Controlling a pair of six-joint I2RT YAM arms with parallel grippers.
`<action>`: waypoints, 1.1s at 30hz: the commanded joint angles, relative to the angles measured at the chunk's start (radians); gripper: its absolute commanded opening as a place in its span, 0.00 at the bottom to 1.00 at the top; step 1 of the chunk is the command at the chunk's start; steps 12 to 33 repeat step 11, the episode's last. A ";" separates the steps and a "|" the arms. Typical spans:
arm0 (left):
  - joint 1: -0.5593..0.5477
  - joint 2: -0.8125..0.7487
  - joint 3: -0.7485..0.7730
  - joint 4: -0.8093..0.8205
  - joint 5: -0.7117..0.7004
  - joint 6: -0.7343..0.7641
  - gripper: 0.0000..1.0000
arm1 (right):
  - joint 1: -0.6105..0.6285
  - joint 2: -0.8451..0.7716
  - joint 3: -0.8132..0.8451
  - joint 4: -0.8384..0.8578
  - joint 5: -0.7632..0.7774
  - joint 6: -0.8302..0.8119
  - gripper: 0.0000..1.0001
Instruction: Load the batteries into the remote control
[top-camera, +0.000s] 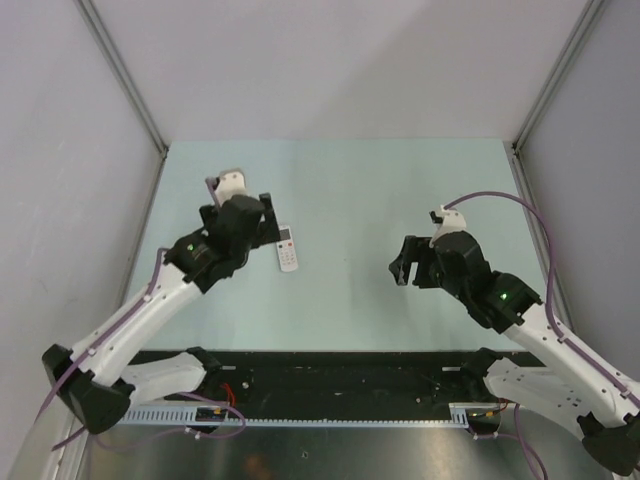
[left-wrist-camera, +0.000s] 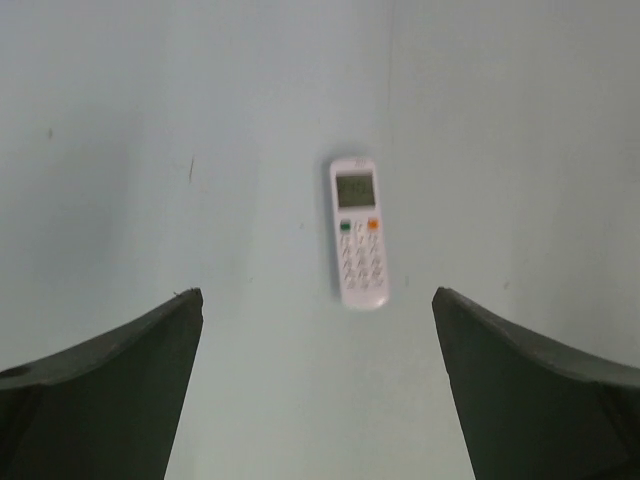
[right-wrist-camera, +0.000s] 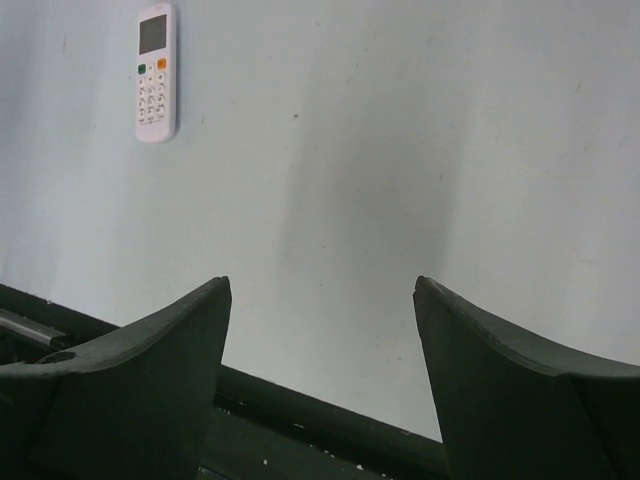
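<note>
The remote control (left-wrist-camera: 358, 232) lies buttons-up on the bench (top-camera: 400, 190), just ahead of the left fingers (left-wrist-camera: 110, 390), which are spread and empty like the right fingers (right-wrist-camera: 130, 390). No batteries show. Slim and flat, it could skid away under a shallow pinch, and its battery side likely faces down.

Top overhead; wrist views look down, share remote control (left-wrist-camera: 358, 232) (right-wrist-camera: 156, 72)

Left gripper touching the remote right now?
Apart. In the left wrist view the remote lies face up ahead of the open left gripper, with bare table showing between it and both fingers.
</note>
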 joint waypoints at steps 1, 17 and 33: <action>0.001 -0.124 -0.136 -0.016 0.053 -0.005 1.00 | -0.002 0.026 -0.002 0.095 0.044 -0.027 0.79; 0.022 -0.318 -0.320 0.018 0.147 0.015 1.00 | 0.010 0.117 -0.003 0.203 0.066 -0.057 0.79; 0.022 -0.318 -0.320 0.018 0.147 0.015 1.00 | 0.010 0.117 -0.003 0.203 0.066 -0.057 0.79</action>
